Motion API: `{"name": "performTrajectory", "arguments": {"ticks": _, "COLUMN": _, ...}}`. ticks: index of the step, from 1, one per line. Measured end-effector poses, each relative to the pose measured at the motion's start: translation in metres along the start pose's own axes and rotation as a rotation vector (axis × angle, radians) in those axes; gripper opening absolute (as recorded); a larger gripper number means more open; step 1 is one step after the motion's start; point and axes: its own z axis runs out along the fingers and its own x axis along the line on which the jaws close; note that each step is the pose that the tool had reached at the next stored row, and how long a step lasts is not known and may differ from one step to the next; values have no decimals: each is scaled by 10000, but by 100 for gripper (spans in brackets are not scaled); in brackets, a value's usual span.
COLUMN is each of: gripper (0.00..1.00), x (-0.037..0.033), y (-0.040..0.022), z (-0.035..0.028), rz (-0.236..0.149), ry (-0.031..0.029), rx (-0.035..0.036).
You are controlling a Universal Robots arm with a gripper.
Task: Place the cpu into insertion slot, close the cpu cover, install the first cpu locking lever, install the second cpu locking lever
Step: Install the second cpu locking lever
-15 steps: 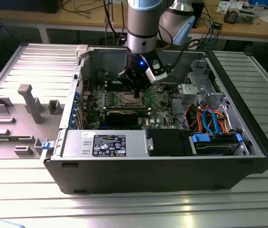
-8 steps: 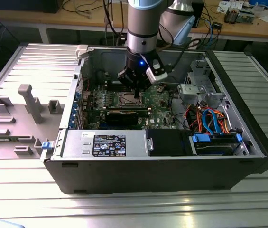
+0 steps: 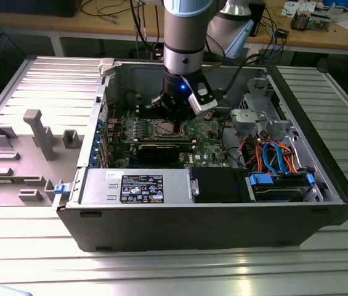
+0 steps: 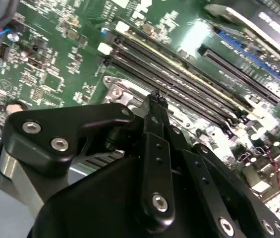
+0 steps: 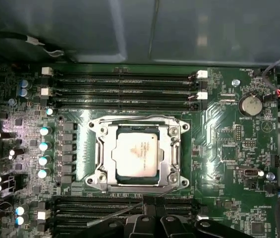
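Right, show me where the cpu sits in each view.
Exterior view: the cpu sits in its socket on the green board, just below the gripper.
First wrist view: centre of the picture, inside the silvery cover frame.
Second wrist view: I cannot make it out.
Shared landmark: the long black memory slots.

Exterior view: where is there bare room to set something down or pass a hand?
Free: the ribbed table at the exterior view's right of the computer case, and the strip in front of it. Crowded: the motherboard under the pincer, the cables, and the grey side panel with its raised brackets.
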Motion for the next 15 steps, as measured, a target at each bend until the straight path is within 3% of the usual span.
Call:
{"name": "performTrajectory", "arguments": {"ticks": 2, "gripper": 11, "x": 147, "y": -21, "z": 9, "rz": 0, "ry": 0, "rx": -1}}
{"name": "performTrajectory", "arguments": {"ticks": 3, "gripper": 11, "x": 186, "y": -63, "z": 40, "rz": 3, "ry": 0, "rx": -5}}
{"name": "performTrajectory", "arguments": {"ticks": 7, "gripper": 11, "x": 233, "y": -75, "z": 40, "rz": -1, "ry": 0, "rx": -25}}
{"name": "performTrajectory", "arguments": {"ticks": 12, "gripper": 11, "x": 342, "y": -82, "z": 38, "rz": 2, "ry": -2, "rx": -86}}
{"name": "performTrajectory", "arguments": {"ticks": 15, "gripper": 11, "x": 352, "y": -82, "z": 39, "rz": 0, "ry": -2, "rx": -96}}
